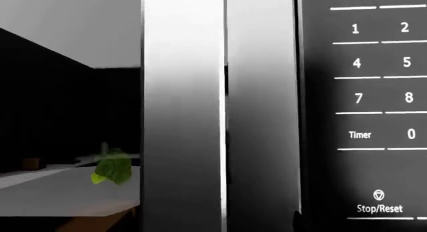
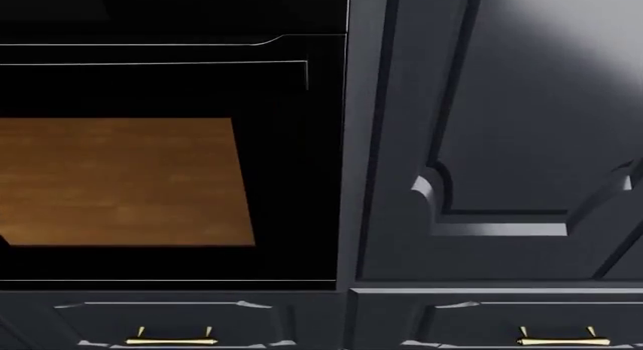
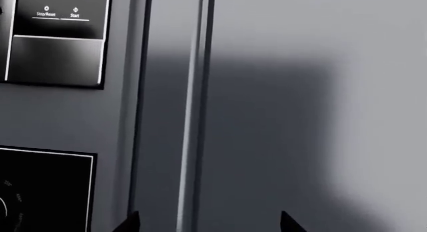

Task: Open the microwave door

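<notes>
In the left wrist view the microwave fills the frame at very close range. Its dark glass door carries a vertical silver handle, with the keypad beside it. My left gripper is right at the handle; only one dark fingertip shows, set wide of the bar, so it reads as open. My right gripper is open with nothing in it. It faces a grey cabinet panel beside the microwave's Stop/Reset and Start buttons. Neither gripper shows in the head view.
A green leafy item shows in the door glass. The head view has a black oven door with a wood-coloured reflection. A dark cabinet door stands beside it, with brass-handled drawers below. An oven control panel is near my right gripper.
</notes>
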Controlling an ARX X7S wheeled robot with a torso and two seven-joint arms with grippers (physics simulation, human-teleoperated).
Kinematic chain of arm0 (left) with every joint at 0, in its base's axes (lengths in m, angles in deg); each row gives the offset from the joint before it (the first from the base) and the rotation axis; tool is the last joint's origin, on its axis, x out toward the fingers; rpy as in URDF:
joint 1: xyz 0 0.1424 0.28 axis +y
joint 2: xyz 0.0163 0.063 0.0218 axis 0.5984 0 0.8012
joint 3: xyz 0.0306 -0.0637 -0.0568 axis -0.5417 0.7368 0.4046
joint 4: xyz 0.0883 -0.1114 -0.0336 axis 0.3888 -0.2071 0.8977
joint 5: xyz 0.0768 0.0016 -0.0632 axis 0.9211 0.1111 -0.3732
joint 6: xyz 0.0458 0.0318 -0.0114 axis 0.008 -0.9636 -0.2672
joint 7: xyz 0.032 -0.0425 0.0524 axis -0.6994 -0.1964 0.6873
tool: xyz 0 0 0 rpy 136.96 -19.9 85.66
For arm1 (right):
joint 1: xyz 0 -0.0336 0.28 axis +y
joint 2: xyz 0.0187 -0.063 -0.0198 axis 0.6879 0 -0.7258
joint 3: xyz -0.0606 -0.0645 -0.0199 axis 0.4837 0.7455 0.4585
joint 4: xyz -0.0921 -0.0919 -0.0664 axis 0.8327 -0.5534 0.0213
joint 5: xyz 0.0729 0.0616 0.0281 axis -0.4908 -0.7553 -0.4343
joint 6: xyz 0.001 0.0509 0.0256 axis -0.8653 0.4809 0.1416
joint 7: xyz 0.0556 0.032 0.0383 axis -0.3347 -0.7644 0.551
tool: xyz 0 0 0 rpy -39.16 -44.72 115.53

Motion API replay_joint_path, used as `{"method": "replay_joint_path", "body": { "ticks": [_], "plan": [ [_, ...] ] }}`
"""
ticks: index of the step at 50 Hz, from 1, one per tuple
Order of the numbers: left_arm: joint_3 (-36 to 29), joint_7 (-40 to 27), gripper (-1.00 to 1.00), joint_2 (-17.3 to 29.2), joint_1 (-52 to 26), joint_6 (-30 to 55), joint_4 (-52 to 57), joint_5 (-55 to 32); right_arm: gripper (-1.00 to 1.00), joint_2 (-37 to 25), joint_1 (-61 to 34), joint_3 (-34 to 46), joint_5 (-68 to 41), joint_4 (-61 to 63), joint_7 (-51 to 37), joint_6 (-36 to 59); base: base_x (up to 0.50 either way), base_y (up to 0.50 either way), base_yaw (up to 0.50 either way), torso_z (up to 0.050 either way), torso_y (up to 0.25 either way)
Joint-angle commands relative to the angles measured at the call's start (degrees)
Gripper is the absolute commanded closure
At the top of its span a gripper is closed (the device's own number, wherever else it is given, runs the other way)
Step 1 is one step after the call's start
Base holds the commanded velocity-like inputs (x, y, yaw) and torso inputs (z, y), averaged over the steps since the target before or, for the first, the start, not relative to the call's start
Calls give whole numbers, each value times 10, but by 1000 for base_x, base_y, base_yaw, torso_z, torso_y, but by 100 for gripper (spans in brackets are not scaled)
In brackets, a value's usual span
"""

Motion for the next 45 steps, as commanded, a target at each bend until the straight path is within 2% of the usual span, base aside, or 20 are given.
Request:
{"method": "replay_joint_path", "body": {
  "ticks": [1,11,12,21,28,35,45],
  "plan": [
    [-100,-12,-100,-13,-1,-83,-100,-81,-100,-9,30,-16,12,11,16,-4,0,0,0,0,0],
    [-7,-58,-100,-13,-1,-127,-103,12,-100,-15,62,-29,18,26,24,-11,5,0,0,0,0],
    [2,-62,100,-13,-1,-133,-104,18,-100,-17,64,-30,19,27,24,-12,24,4,0,0,0],
    [47,-78,100,-13,-1,-157,-85,56,-100,-23,86,-39,29,31,35,-13,29,5,0,7,0],
    [91,-61,100,-10,-1,-139,-35,82,-100,-22,71,-30,29,24,34,-11,31,7,0,8,0],
    [98,-26,100,6,-1,-69,72,91,-100,-18,43,-10,19,17,20,-11,21,7,2,6,0],
    [102,4,100,14,-1,65,259,55,-100,-15,-3,25,-11,13,-13,-13,1,1,1,2,1]
  ]
}}
